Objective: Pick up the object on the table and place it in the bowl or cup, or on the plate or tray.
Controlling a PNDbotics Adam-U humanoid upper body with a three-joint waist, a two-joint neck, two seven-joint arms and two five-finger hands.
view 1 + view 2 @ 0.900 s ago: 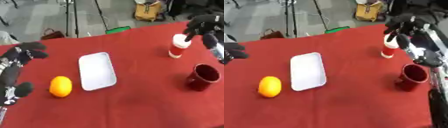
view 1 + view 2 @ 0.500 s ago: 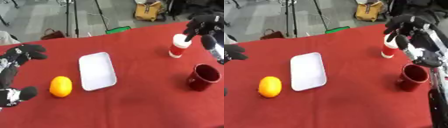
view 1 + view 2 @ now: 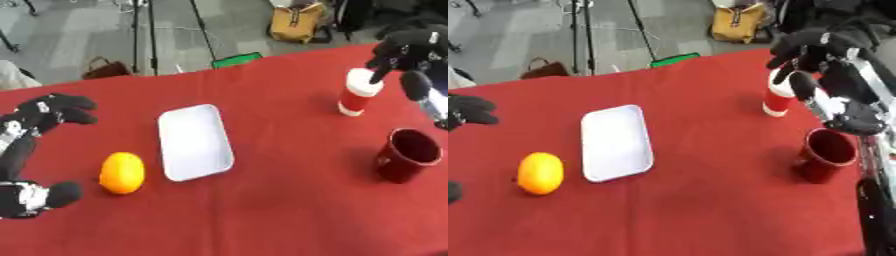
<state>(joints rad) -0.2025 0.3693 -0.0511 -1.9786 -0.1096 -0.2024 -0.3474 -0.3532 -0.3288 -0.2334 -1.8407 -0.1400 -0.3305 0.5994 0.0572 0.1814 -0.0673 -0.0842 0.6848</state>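
One worktop (image 3: 262, 220) covered in red cloth fills most of both views, its near and side edges cut off. On it lie four things, one of each kind. Largest is a single white rectangular tray (image 3: 194, 141), left of centre, lying flat with nothing on it. Next is one dark red cup (image 3: 408, 155) at the near right, upright, its mouth open upward. Far of it stands one red-and-white cylindrical container (image 3: 358, 92), upright; what it is cannot be made out beyond its colours. Smallest is one orange (image 3: 122, 172), the thing to be picked up, on the cloth just left of the tray and apart from it.

Two black hands show. The left hand (image 3: 52, 112) hovers at the far left, above the cloth and well apart from the orange, fingers curled with nothing in them; its arm is out of view past the left edge. The right hand (image 3: 822, 47) hangs high above the cloth, well clear of the container's top, fingers bent downward; they do not touch it, and the hand partly hides the container's rim in the right eye view.
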